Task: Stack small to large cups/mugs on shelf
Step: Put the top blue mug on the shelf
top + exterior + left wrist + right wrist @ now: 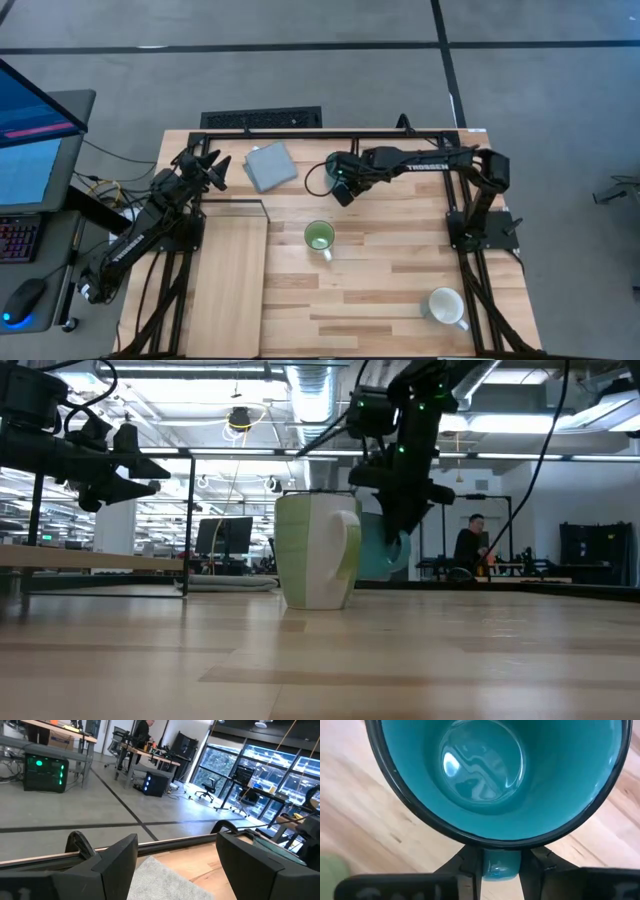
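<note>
I have the right gripper [500,865] clamped on the handle of the teal-blue mug [495,775], which is held upright in the air near the table's back edge, just beside the grey-blue square pad [270,165]. The light green mug [319,237] stands mid-table and the white mug [445,306] sits toward the front right. The left gripper [175,865] hovers with fingers apart to the left of the pad, behind the pale wooden shelf [232,285].

teal mug [490,775] upright, far | green mug [319,236] centre | white mug [444,305] near-right | shelf [230,290] left
</note>
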`<state>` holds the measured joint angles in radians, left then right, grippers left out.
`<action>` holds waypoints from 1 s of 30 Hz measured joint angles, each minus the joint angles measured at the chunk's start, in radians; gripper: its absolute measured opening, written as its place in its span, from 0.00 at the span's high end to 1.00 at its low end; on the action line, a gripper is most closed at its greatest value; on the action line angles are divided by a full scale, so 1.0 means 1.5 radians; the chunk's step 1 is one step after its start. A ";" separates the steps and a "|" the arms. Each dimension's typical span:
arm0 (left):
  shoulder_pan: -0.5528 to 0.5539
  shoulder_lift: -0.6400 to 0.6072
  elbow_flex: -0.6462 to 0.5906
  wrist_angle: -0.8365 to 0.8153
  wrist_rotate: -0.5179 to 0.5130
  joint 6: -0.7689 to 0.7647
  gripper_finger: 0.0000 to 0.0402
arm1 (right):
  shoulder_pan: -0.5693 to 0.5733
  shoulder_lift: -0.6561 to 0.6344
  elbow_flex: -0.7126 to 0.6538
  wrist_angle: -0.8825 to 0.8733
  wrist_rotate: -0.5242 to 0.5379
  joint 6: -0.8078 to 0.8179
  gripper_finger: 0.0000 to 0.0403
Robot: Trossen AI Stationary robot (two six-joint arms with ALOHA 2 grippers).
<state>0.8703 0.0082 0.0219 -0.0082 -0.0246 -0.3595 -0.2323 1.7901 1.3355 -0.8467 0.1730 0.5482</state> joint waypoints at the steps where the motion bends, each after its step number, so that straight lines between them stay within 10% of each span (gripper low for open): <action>1: 0.000 0.000 0.000 0.000 0.000 0.000 0.35 | 0.004 0.000 0.005 -0.001 0.000 -0.006 0.75; 30: 0.000 0.000 0.000 0.000 -0.002 0.038 0.35 | 0.130 -0.001 0.279 -0.037 -0.018 -0.119 0.75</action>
<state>0.8700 0.0086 0.0217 -0.0082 -0.0269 -0.3024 -0.0369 1.7889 1.7539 -0.9015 0.1465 0.3693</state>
